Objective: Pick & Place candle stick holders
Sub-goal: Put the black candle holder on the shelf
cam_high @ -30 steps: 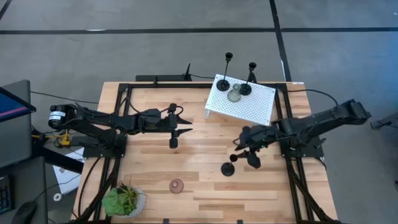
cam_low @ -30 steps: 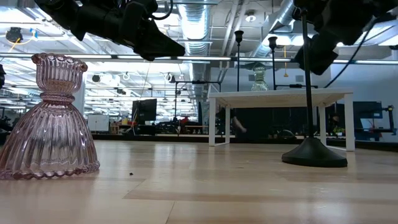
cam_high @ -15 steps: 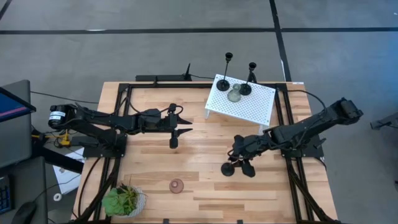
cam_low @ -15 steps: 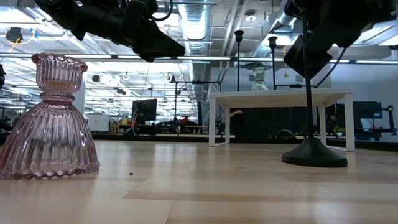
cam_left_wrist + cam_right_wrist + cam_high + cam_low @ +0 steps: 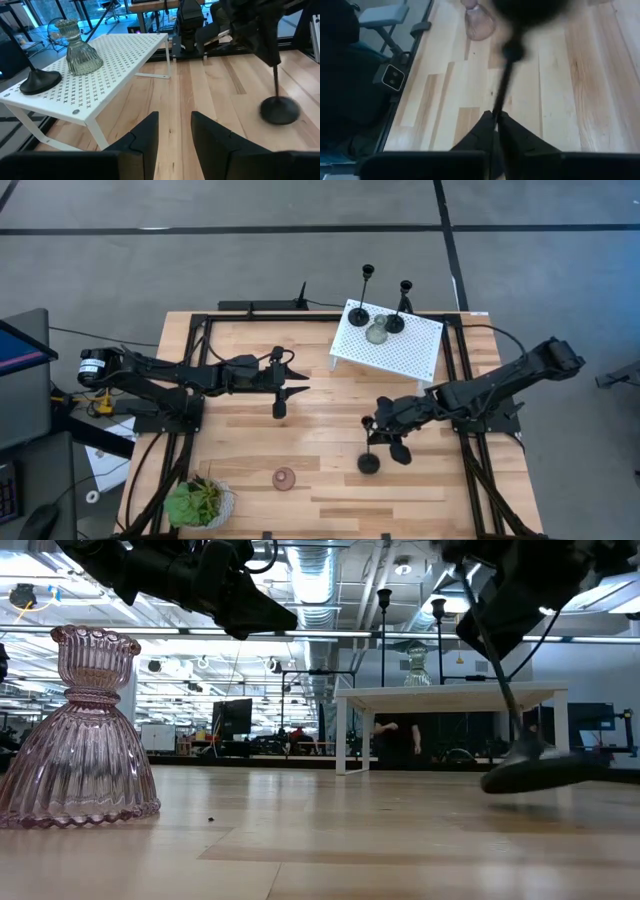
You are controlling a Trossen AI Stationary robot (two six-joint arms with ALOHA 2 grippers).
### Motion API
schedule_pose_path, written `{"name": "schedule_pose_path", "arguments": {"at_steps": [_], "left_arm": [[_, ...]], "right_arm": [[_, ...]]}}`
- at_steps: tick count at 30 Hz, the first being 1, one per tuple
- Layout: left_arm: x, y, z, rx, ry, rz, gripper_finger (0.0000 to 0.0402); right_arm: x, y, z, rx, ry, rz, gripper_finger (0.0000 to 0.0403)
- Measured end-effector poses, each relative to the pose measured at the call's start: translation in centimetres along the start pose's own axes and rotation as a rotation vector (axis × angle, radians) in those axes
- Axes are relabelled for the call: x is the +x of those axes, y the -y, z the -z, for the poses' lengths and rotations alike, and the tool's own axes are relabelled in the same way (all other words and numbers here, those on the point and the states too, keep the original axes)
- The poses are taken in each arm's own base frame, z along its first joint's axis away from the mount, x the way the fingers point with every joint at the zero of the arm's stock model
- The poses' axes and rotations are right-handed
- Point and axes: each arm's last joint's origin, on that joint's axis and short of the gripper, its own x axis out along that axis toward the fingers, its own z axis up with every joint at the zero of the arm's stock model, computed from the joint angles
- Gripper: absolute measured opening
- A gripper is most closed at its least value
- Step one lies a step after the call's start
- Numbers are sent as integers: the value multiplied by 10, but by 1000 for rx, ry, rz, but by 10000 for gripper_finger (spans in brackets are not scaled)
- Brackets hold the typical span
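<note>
My right gripper [image 5: 384, 430] is shut on a tall thin black candle stick holder [image 5: 505, 690] at the table's middle right. The holder leans, and its round base [image 5: 369, 464] points toward the near edge. Two more tall black holders [image 5: 366, 292] and a squat grey-green one [image 5: 376, 333] stand on the white perforated stand [image 5: 400, 352] at the far right. A squat pinkish holder [image 5: 285, 478] stands on its base near the front edge. My left gripper [image 5: 300, 383] hovers open above the table's middle, holding nothing. My right gripper pinches the thin stem [image 5: 500, 97] of the tall holder between its two fingers, at the stem's upper part. The fingers come from the table's right. The holder is tilted, its base [image 5: 535, 772] tipped up; whether the base's edge still touches the wood I cannot tell.
A small green potted plant [image 5: 198, 502] sits at the near left corner. Black frame rails [image 5: 200, 380] run along both sides of the table. Bare wood lies between the two arms and in front of the stand.
My right gripper has moved toward the table's left and shut on the tall holder's stem. The holder, upright before, now leans; its base has swung toward the near edge and tipped up off the wood.
</note>
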Motion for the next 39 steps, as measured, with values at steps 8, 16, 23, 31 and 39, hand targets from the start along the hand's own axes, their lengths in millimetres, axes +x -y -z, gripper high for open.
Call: {"name": "schedule_pose_path", "arguments": {"at_steps": [8,16,23,31,39], "left_arm": [[0,0,0,0,0,0,115],[0,0,0,0,0,0,115],[0,0,0,0,0,0,115],[0,0,0,0,0,0,115],[0,0,0,0,0,0,115]], "right_arm": [[-2,-1,0,8,-3,-19,52],[-1,-1,0,8,-7,-25,3],[-1,-2,1,21,-18,-27,25],[-2,4,17,39,-179,33,24],[-4,4,25,60,-291,-30,5]]}}
